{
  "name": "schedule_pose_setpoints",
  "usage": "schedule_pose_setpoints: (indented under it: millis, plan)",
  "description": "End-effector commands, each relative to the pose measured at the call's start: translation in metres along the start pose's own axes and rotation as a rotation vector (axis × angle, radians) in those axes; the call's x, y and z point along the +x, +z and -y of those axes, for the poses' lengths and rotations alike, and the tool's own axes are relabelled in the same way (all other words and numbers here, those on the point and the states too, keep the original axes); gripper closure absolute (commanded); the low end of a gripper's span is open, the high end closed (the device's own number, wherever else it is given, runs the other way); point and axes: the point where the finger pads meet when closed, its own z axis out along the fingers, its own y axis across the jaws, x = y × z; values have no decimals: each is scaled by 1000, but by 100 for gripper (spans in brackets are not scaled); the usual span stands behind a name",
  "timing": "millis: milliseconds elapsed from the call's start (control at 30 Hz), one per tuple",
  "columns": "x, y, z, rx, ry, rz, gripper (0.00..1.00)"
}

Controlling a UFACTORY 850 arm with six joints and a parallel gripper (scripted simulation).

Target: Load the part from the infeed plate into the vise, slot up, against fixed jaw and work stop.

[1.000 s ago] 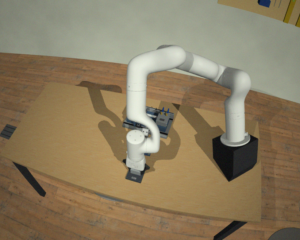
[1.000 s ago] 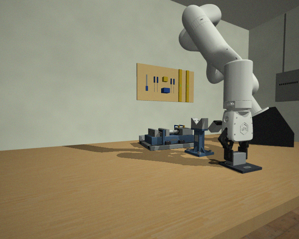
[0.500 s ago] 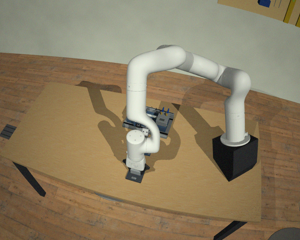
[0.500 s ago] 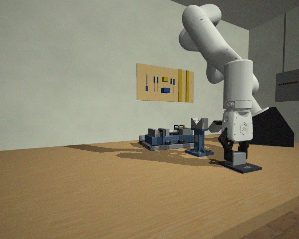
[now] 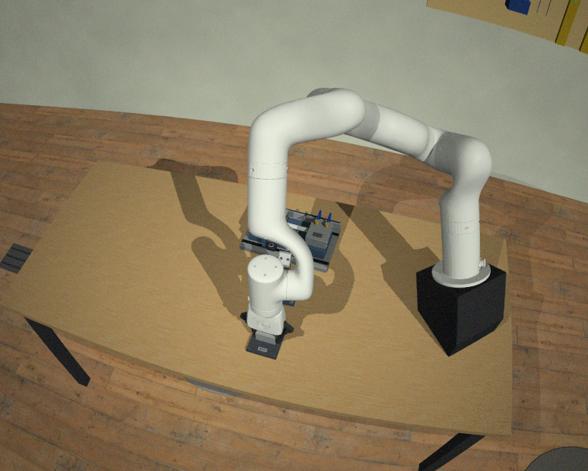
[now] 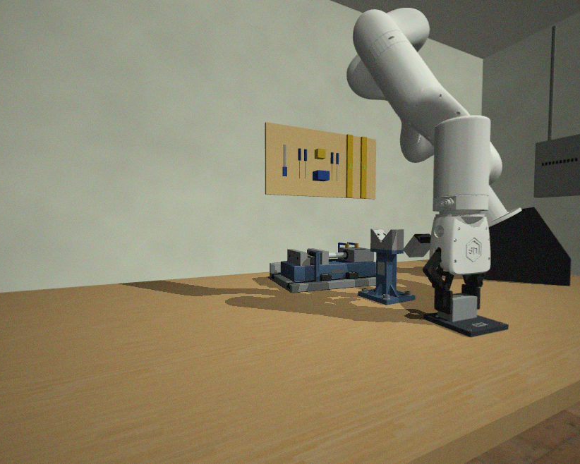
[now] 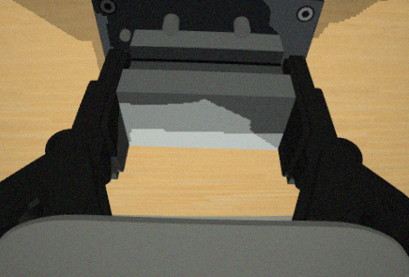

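Observation:
The part is a grey block (image 7: 205, 96) with a dark slot running across it near its far edge. It rests on the dark infeed plate (image 7: 205, 12) near the table's front. My gripper (image 7: 205, 78) points straight down over it, and its two black fingers press on the block's two ends. In the exterior view the fingers (image 6: 455, 299) straddle the block (image 6: 463, 307) on the plate (image 6: 468, 324). In the top view the wrist hides part of the block; its grey front side shows on the plate (image 5: 263, 346). The blue vise (image 6: 323, 269) stands open behind.
A blue V-block stand (image 6: 387, 272) rises between the vise and the infeed plate, close to my gripper's left. The arm's black base (image 5: 461, 306) sits at the table's right. The vise's air cylinder (image 6: 353, 255) is at its right end.

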Motion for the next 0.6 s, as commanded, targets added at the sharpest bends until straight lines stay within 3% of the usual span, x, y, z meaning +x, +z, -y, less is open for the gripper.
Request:
schedule_pose_setpoints:
  millis: [0, 567]
  plan:
    - [0, -1, 1, 1, 0, 1, 100]
    - [0, -8, 1, 1, 0, 1, 100]
